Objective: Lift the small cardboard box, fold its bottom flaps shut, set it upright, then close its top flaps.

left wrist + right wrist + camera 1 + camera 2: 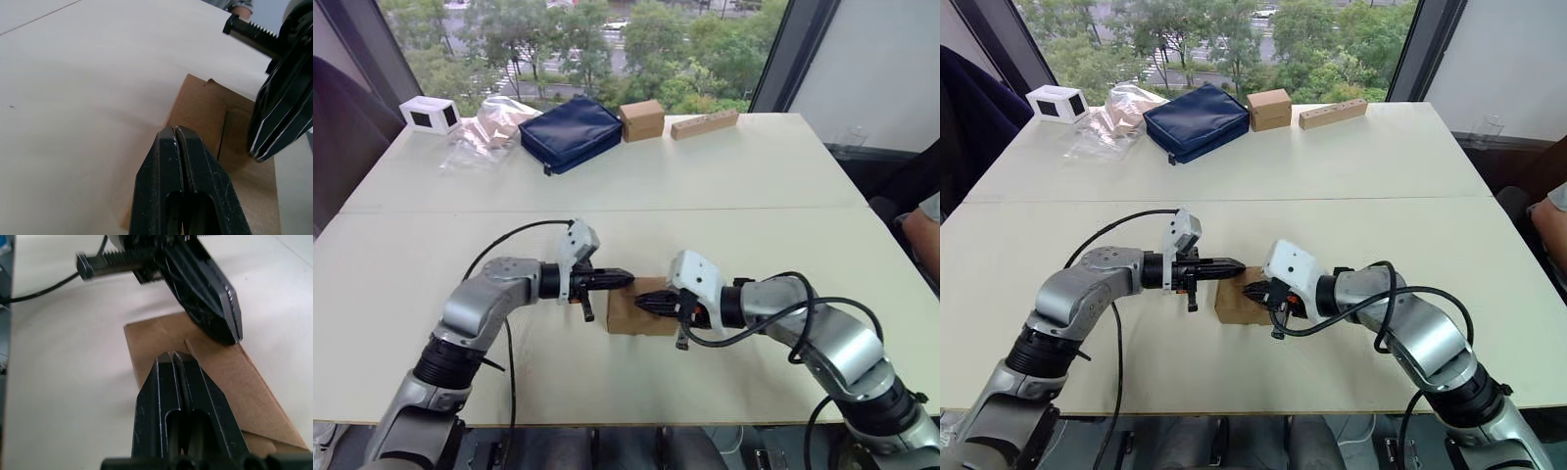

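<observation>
White double table (724,186) by a window, seam running across the middle. The small cardboard box (628,315) sits on the near half, close to the front edge, between the two arms.

Left gripper (625,279) has its fingers pressed together, holding nothing, tip over the box's top face at the far-left corner. Right gripper (640,303) likewise has fingers together, empty, tip on or just above the top face from the right side. In the wrist views the top panels lie flat with a slit and a small notch visible between them, so the top flaps (205,115) look down or nearly so.

Judgement: this reads as the last step, pressing the top shut with closed fingertips. Can't tell if the tuck tab is fully seated. Next move calls for a light downward push along the seam while the other tip steadies the box, without sliding it.

Room: open table left, right and behind the box. Front edge is near, so push away from it. Clutter at the far edge, navy pouch (572,132), second brown box (642,119), wooden strip (704,123), white box (431,115), plastic bag (489,129), is well apart.
</observation>
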